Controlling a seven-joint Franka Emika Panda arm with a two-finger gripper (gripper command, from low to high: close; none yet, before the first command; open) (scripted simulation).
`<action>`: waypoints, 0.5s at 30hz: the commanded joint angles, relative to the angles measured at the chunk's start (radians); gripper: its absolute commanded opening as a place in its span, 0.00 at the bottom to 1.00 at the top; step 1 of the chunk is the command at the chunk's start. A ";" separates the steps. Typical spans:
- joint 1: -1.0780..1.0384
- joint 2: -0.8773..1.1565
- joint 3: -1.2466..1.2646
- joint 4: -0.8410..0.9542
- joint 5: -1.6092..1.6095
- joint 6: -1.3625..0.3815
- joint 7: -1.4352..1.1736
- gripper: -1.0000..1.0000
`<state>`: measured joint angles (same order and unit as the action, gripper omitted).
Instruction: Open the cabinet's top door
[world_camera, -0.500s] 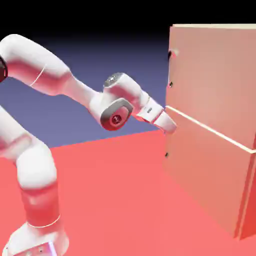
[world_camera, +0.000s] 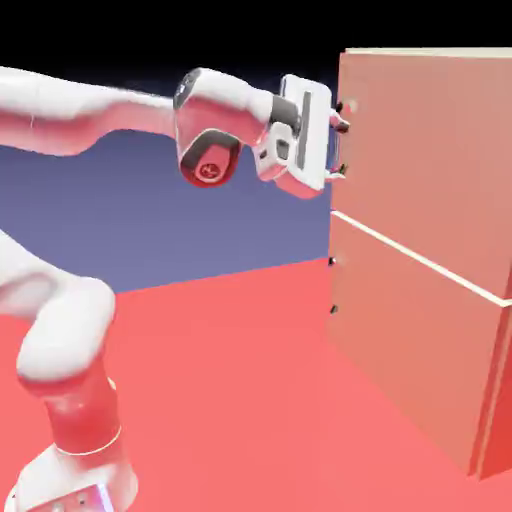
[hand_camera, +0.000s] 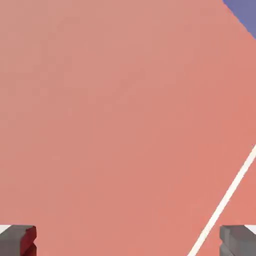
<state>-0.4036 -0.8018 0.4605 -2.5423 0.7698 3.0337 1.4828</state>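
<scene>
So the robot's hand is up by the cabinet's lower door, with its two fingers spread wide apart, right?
Not quite: the exterior view shows the hand up by the cabinet's top door, above the pale seam. The rest is right: its two fingers are spread wide apart.

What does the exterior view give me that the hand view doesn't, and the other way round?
Only the exterior view: the arm down to its base, the red ground and dark mounts on the lower door.
Only the hand view: the open gap between the fingertips of the gripper seen from the hand itself, with nothing held there.
Both: the cabinet's front, the pale seam, the fingers and some blue-violet backdrop.
</scene>
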 joint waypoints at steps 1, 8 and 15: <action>-0.024 -0.013 0.026 0.015 0.044 0.000 0.042 0.50; -0.188 -0.105 0.208 0.121 0.348 -0.001 0.335 0.50; -0.352 -0.196 0.390 0.227 0.653 -0.003 0.629 0.50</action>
<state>-0.7559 -0.9983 0.8508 -2.3155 1.4223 3.0309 2.1115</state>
